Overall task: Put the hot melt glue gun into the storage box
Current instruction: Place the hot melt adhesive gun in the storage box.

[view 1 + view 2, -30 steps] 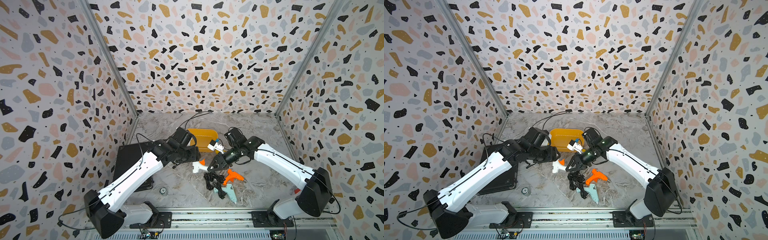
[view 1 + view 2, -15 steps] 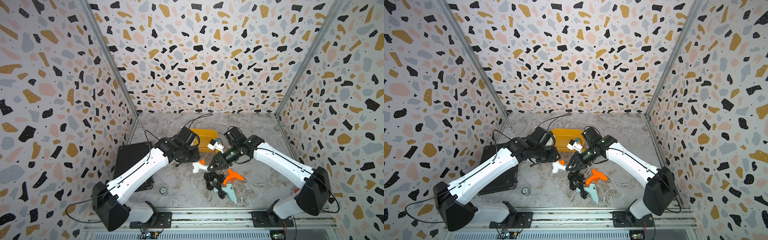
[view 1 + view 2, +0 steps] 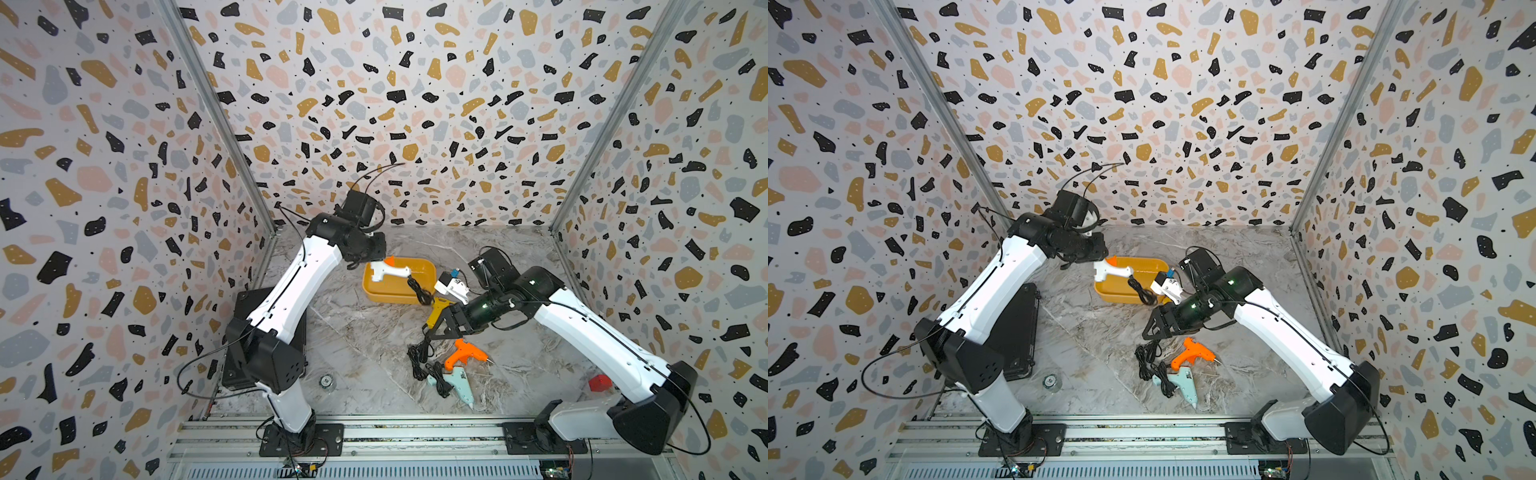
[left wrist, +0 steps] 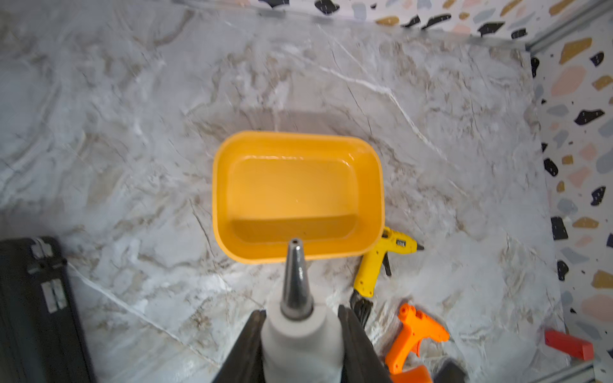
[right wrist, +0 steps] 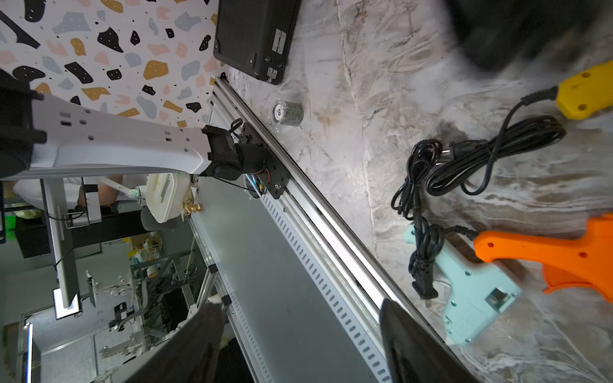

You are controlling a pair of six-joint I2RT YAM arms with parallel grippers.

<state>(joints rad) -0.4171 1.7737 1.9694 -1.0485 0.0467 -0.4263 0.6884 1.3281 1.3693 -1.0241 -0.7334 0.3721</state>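
Now, since the left gripper [image 4: 300, 320] is closed on the white glue gun [image 3: 388, 271] above the rim of the storage box [image 3: 390, 297], and the right gripper [image 5: 300, 306] stands open and empty near the box, it seems better to bring the gun over the middle of the box, lower it and only then release, minding its black cord [image 3: 419, 291].

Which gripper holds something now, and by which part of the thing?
The left gripper holds the white glue gun by its barrel, just behind the nozzle. The right gripper is open and empty.

L arm [image 3: 291, 291]: raised, fwd; L gripper [image 4: 300, 320]: clamped; R arm [image 3: 590, 332]: low; R gripper [image 5: 298, 318]: jaws wide
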